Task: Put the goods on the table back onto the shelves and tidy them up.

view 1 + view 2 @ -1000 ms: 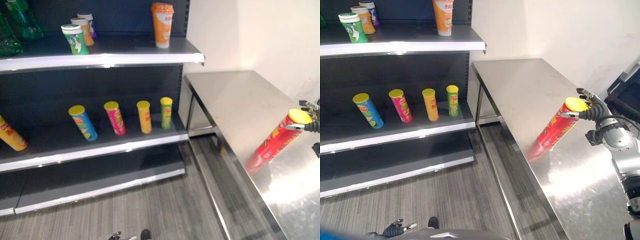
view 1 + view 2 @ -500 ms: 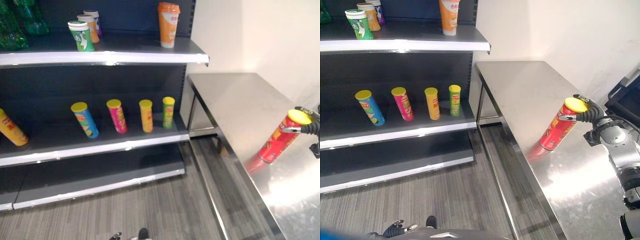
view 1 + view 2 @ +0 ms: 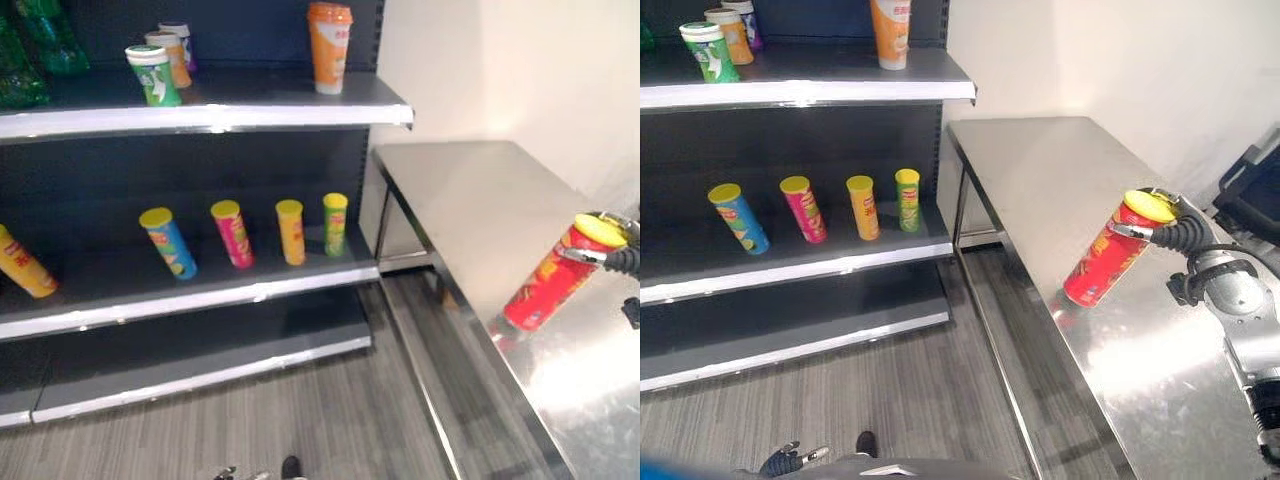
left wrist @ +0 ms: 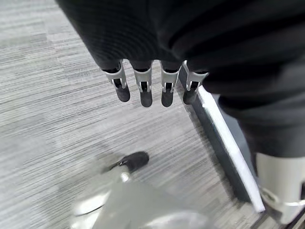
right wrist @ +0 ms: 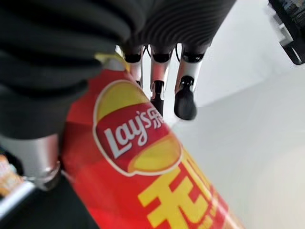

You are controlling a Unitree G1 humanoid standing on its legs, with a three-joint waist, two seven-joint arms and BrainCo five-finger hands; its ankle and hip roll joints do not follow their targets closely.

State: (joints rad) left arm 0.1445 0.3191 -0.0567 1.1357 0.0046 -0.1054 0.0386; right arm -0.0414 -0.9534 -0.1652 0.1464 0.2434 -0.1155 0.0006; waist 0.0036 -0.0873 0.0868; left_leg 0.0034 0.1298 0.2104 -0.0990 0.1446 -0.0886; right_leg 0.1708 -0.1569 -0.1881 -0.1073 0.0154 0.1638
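— What's in your right hand (image 3: pixel 1180 236)?
— My fingers curl round the top of a red can (image 3: pixel 1105 259), tilted above the table (image 3: pixel 1060 170). My left hand (image 4: pixel 152 88) hangs slack, holding nothing.

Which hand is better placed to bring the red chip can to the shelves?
The right hand. Its fingers already grip the red chip can near its yellow lid, tilted over the steel table. The left hand hangs low over the floor, holding nothing.
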